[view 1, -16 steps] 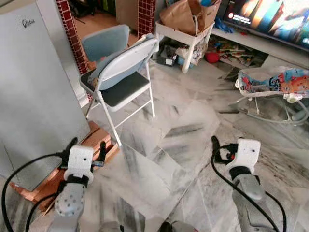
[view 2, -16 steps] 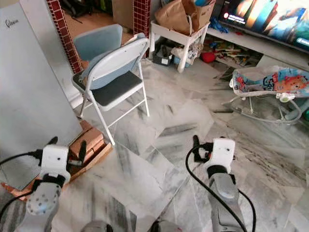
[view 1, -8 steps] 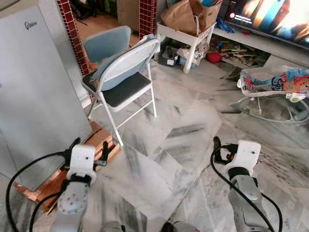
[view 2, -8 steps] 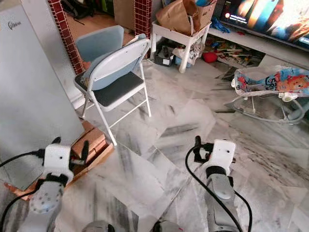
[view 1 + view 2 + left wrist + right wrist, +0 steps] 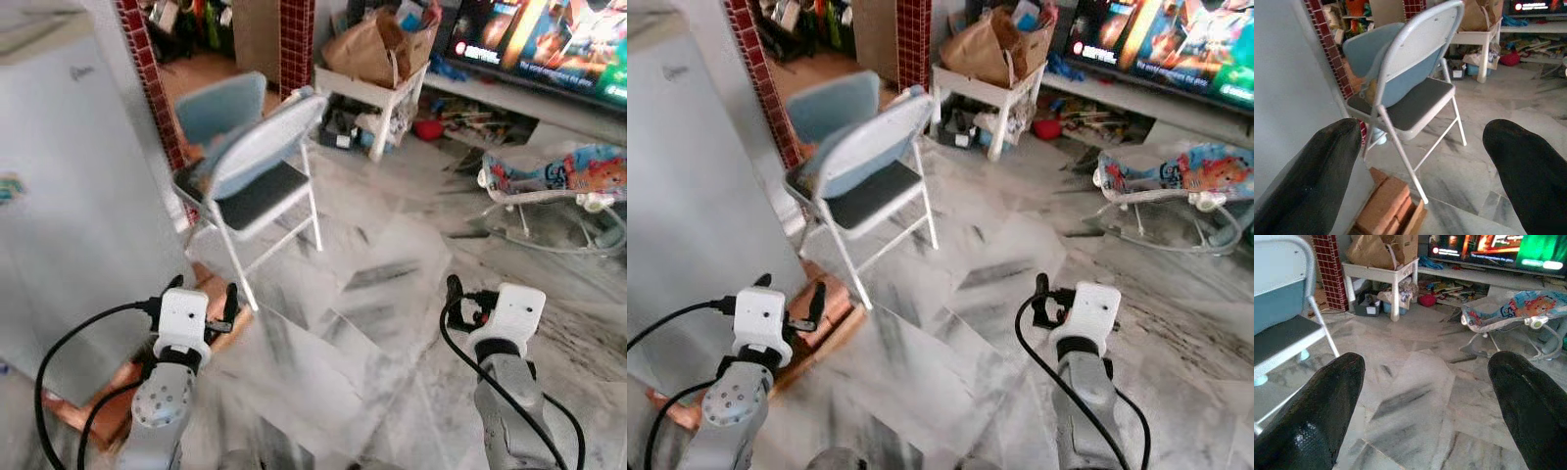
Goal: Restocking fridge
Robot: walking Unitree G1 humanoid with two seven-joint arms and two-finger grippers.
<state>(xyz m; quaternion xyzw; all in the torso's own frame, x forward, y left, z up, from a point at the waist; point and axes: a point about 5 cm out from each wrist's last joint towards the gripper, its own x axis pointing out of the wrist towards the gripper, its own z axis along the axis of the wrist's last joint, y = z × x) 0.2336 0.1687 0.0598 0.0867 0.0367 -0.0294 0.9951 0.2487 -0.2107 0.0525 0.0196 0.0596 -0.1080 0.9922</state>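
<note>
Left eye view is blurred and shifted since a moment ago: the fridge (image 5: 59, 196) at frame left is being approached, left gripper (image 5: 201, 299) and right gripper (image 5: 468, 305) both held spread and empty.

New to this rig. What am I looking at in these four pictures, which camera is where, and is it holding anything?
A humanoid robot stands on a marble floor. The two wide pictures come from its head camera, looking down at its own arms: left gripper and right gripper, each with two black fingers. The other two come from wrist cameras looking out between those fingers. Both grippers are open and hold nothing. At the robot's left is the grey fridge, with bricks at its base. Ahead are a folding chair, a baby bouncer and a TV.
</note>
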